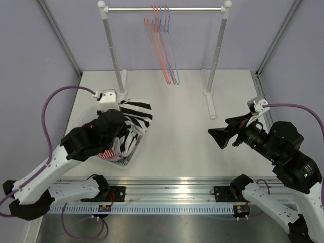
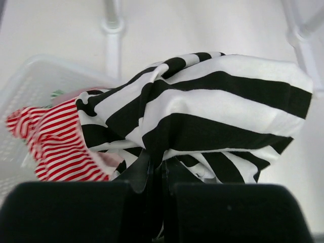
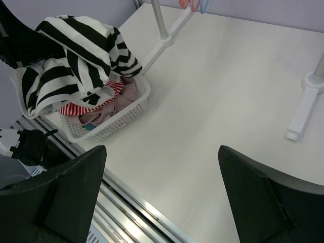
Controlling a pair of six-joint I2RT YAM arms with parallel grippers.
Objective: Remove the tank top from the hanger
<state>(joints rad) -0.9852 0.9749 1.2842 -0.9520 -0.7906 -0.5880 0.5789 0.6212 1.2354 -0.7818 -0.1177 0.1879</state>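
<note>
The black-and-white striped tank top (image 1: 136, 117) hangs bunched over the white basket (image 1: 127, 161), off any hanger. My left gripper (image 1: 120, 135) is shut on its fabric; in the left wrist view the cloth (image 2: 212, 101) is pinched between the closed fingers (image 2: 158, 172). It also shows in the right wrist view (image 3: 76, 55). Several bare red and blue hangers (image 1: 164, 45) hang on the rack rail (image 1: 192, 9). My right gripper (image 1: 218, 136) is open and empty above the table on the right, its fingers wide apart (image 3: 162, 152).
The basket (image 3: 126, 114) holds a red-striped garment (image 2: 55, 136) and other clothes. The rack's two white posts and feet (image 1: 208, 101) stand at the back of the table. The metal rail runs along the near edge (image 3: 136, 207).
</note>
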